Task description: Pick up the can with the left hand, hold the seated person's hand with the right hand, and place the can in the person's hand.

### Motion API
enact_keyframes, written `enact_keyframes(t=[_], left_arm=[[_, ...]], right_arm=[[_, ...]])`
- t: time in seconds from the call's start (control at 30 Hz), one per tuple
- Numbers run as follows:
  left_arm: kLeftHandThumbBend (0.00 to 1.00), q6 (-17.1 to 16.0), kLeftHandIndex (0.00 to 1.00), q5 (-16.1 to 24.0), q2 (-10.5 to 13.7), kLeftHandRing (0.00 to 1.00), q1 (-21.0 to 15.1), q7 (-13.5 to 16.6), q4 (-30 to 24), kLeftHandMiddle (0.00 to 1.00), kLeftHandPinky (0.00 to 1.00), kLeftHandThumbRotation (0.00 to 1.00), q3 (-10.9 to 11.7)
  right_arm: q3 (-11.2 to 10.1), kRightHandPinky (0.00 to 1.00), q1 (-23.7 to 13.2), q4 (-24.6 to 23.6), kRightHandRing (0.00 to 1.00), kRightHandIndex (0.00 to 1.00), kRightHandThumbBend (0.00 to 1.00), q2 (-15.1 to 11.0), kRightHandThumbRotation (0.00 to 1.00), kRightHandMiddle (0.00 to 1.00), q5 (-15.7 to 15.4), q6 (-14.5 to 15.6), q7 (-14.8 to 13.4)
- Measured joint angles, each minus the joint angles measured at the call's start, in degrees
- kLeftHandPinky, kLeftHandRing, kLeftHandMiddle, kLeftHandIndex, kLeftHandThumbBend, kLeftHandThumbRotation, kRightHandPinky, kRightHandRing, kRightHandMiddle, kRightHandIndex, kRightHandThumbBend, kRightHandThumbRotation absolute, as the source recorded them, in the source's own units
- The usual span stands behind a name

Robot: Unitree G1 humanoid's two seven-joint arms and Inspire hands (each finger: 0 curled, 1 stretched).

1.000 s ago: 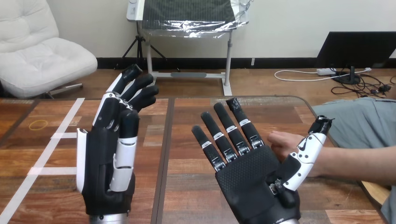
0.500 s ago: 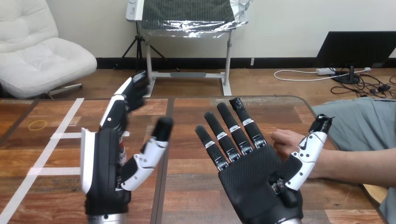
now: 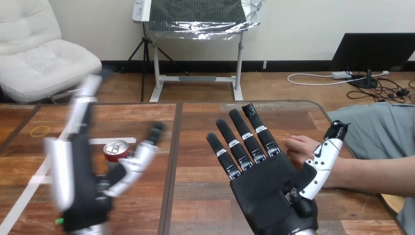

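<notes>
A red can [image 3: 116, 150] with a silver top stands upright on the wooden table [image 3: 195, 122], left of the middle. My left hand [image 3: 83, 191] is just in front of it, open, fingers straight up and thumb spread out to the can's right; it is apart from the can. My right hand [image 3: 266, 188] is raised palm up and open, fingers straight. The person's hand [image 3: 299, 148] rests on the table just beyond and right of my right palm, between my fingers and thumb, loosely closed. I cannot tell whether the two touch.
The person's forearm [image 3: 377, 172] reaches in from the right edge. White tape stripes [image 3: 68, 128] and a yellow ring [image 3: 39, 130] mark the table's left part. A dark seam [image 3: 172, 156] runs down the table's middle.
My left hand has swung left and opened its thumb outward, uncovering the can behind it. My right hand and the person's hand have barely moved.
</notes>
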Motion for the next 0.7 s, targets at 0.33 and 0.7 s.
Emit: enact_keyframes(t=[0.33, 0.7], left_arm=[[0.73, 1.12, 0.89, -0.50, 1.86, 0.92, -0.30, 3.26, -1.25, 0.90, 0.92, 0.37, 3.45], [0.79, 3.36, 0.91, -0.67, 3.64, 0.93, -1.78, 5.34, -0.37, 0.92, 0.93, 0.41, 5.85]], right_arm=[[-0.10, 1.00, -0.02, 0.00, 1.00, 1.00, 0.78, 0.02, 1.00, 1.00, 0.07, 0.05, -0.13], [-0.12, 1.00, -0.11, 0.00, 1.00, 1.00, 0.78, 0.08, 1.00, 1.00, -0.06, 0.63, -0.14]])
